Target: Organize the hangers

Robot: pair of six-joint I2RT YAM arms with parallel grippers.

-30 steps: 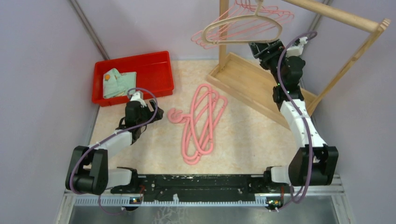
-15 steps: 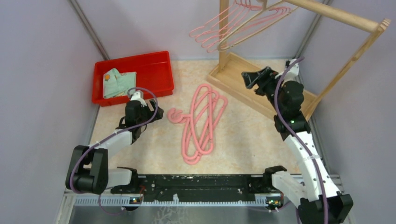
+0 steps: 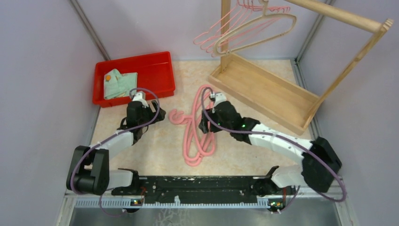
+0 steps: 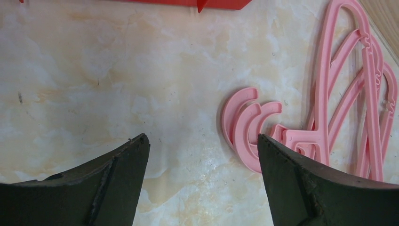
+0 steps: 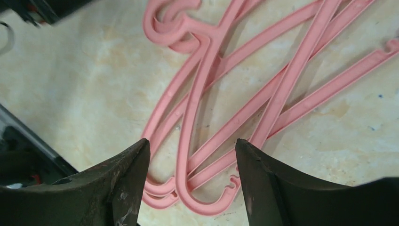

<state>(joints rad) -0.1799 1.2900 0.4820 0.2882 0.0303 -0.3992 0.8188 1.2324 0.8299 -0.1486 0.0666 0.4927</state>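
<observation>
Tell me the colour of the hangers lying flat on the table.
Pink. The hangers show best in the right wrist view.

right tool point(image 3: 206, 124) over pink hangers point(image 3: 197, 147)

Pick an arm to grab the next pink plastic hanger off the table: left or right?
Right, likely. The right gripper hangs open directly over the bars of the pink plastic hangers. The left gripper, also open, sits short of their hooks, off the pile.
</observation>
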